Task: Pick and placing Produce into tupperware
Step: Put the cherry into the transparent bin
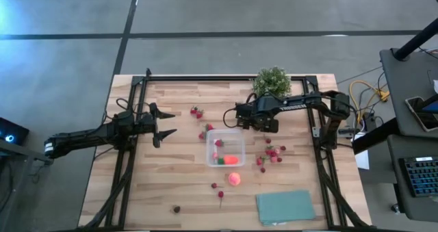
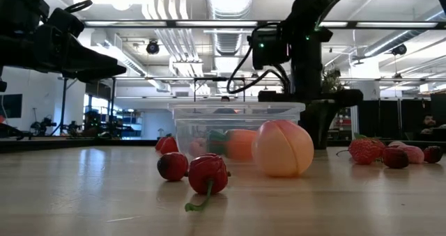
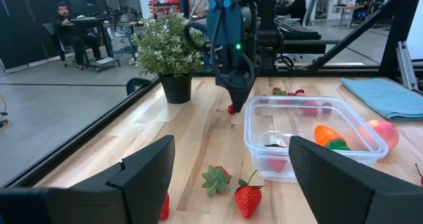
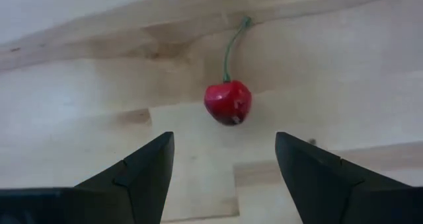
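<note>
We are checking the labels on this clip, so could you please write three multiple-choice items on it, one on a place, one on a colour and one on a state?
1. Where is the potted plant?
A. at the table's far edge, by the right arm
B. inside the container
C. on the teal cloth

2. What colour is the cherry ahead of the right gripper?
A. yellow
B. red
C. blue

3. How does the left gripper stand?
A. shut on a strawberry
B. open, holding nothing
C. inside the container

Key: 1 A, the high view shows it there, far from the cloth; 2 B, its wrist view shows a red cherry with a green stem; 3 B, its fingers are spread with nothing between them.
</note>
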Available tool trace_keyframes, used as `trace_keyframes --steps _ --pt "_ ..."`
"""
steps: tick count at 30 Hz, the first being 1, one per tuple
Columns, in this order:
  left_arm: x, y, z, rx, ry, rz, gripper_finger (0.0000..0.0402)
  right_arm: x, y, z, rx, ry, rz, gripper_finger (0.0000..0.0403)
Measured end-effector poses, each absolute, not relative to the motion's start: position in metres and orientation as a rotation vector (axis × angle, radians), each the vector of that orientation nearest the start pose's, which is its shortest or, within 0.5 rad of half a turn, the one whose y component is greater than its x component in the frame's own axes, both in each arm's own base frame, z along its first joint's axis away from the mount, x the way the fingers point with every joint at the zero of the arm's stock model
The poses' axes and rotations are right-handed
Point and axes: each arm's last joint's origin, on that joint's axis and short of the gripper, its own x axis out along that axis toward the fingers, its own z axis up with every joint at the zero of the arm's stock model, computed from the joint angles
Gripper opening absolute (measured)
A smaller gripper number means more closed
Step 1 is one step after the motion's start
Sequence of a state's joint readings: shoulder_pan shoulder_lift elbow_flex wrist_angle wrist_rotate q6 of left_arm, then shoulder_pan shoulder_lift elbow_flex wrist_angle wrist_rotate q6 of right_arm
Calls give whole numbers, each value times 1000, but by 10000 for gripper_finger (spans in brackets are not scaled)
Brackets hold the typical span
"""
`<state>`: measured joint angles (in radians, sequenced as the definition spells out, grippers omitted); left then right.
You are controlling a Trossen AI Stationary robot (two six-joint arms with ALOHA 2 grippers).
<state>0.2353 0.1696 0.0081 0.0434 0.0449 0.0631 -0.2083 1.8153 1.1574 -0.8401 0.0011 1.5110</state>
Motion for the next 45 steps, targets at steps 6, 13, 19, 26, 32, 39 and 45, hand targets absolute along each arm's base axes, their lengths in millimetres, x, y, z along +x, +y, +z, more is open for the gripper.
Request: trace_keyframes --steps 6,13,19,26,32,39,45 --pt "105 24 156 46 123 186 283 308 -67 150 1335 1031 -1329 255" --pt "105 24 156 46 123 186 283 306 -67 142 1326 1002 -1330 226" --pt "105 24 156 46 123 186 283 308 -69 144 1281 955 -1335 191" --pt "105 24 156 46 123 186 283 307 -69 143 1265 955 -1347 170" --pt "105 24 156 46 123 187 283 307 -69 143 1264 957 -1343 149" --pt "105 24 156 46 123 186 283 309 -70 143 1268 950 -1325 111" --pt "105 24 157 46 123 186 283 311 -68 145 1266 945 -1313 90"
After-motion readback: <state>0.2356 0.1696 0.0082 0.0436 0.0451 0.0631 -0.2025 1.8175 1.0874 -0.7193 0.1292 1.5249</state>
